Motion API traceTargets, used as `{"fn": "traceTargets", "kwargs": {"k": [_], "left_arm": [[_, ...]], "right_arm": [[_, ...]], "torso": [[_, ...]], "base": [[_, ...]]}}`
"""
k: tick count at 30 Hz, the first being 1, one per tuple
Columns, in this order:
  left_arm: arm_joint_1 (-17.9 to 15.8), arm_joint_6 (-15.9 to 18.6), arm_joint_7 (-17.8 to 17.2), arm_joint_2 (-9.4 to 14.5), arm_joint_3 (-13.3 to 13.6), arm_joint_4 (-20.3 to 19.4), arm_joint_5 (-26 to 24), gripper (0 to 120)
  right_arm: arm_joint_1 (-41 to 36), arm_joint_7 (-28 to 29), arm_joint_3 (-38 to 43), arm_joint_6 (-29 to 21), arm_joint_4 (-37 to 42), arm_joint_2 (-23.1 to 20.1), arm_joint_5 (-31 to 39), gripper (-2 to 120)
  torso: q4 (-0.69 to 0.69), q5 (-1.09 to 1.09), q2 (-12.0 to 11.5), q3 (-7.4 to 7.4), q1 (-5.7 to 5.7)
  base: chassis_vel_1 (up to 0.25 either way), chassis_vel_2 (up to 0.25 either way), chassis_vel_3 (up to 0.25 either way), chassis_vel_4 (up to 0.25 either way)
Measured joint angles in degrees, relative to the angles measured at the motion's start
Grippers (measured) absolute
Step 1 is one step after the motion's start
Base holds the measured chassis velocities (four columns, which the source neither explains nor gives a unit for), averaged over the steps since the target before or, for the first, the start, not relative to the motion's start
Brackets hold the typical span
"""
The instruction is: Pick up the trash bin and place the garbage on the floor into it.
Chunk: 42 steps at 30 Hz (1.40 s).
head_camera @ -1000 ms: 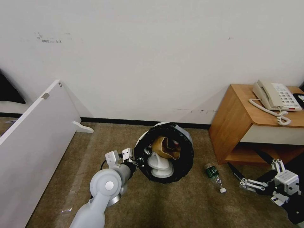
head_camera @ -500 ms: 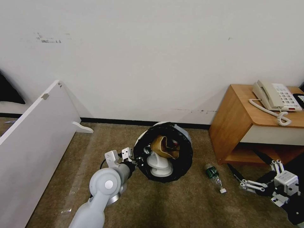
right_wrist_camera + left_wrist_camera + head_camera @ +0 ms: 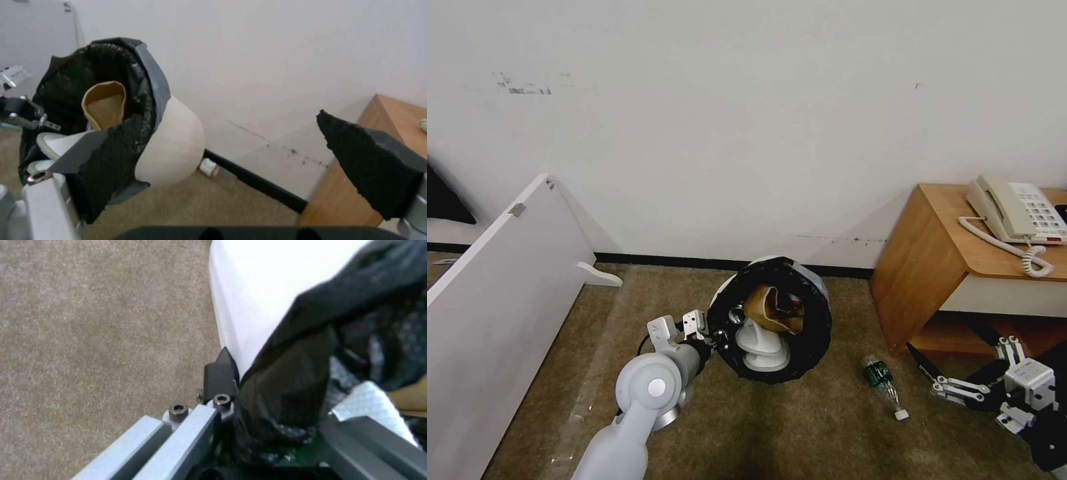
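Trash bin (image 3: 770, 320), one small white bin with a black bag folded over its rim, is hanging tipped on its side above the floor (image 3: 760, 427), its mouth facing the camera. The left gripper (image 3: 715, 341) is pinching the bagged rim at the bin's left edge; in the left wrist view its fingers (image 3: 220, 376) are pressing on the black plastic and the bin's white outer side. Inside are lying one brown paper bag (image 3: 770, 308) and white slippers (image 3: 760, 347).

One green-labelled bottle (image 3: 884, 383) is lying on the carpet to the right of the bin, between it and one wooden nightstand (image 3: 954, 280) carrying one telephone (image 3: 1017, 210). The right gripper (image 3: 924, 373) is hovering low beside the nightstand, its fingers spread wide and empty, just right of the bottle.

Compared with half a second ago, the whole scene is shifting slightly, so the camera is moving; the bin is staying clamped in the left gripper.
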Motion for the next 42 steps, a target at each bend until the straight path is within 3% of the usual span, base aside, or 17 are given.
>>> {"fn": "traceTargets", "kwargs": {"k": [15, 32, 42], "left_arm": [[-0.1, 0.0, 0.0, 0.1, -0.3, 0.2, 0.3, 0], [0.0, 0.1, 0.1, 0.7, -1.0, 0.1, 0.7, 0], [0.7, 0.4, -0.2, 0.5, -0.8, 0.0, 2.0, 0]], "right_arm": [[-2.2, -0.8, 0.3, 3.3, -1.0, -2.1, 0.5, 100], [-5.1, 2.2, 0.3, 2.2, -3.9, -10.9, 2.3, 100], [-4.9, 9.6, -2.5, -0.4, -7.8, -18.6, 6.8, 100]], "torso": [[0.0, 0.0, 0.0, -0.01, 0.0], [0.0, 0.0, 0.0, -0.01, 0.0], [0.0, 0.0, 0.0, -0.01, 0.0]], "base": [[-0.02, 0.022, 0.021, -0.021], [0.0, 0.0, 0.0, 0.0], [0.0, 0.0, 0.0, 0.0]]}}
